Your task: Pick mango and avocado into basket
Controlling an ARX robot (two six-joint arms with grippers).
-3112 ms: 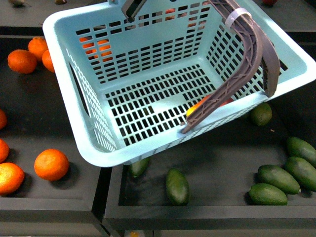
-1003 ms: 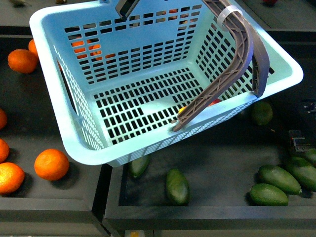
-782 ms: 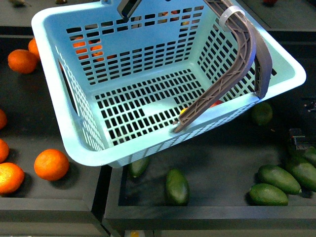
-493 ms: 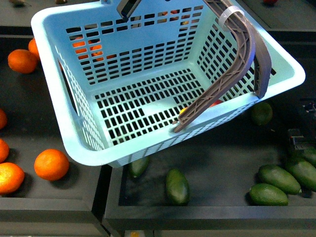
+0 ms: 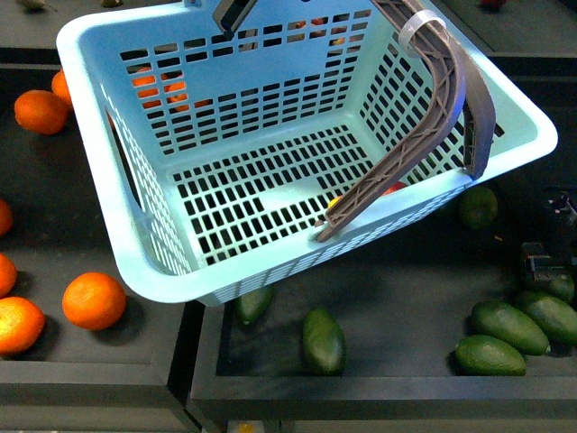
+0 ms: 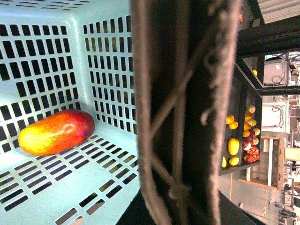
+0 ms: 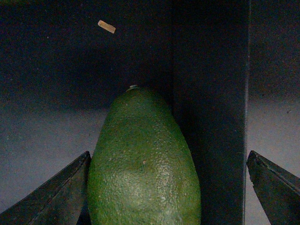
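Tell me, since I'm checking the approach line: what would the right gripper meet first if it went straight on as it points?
Most likely the avocado: it lies between the open fingers of the right gripper, beside a tray wall. How far off it is remains unclear.

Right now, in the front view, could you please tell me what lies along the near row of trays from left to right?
Orange at the frame edge → whole orange → partly hidden avocado → lone avocado → nearest right-hand avocado.
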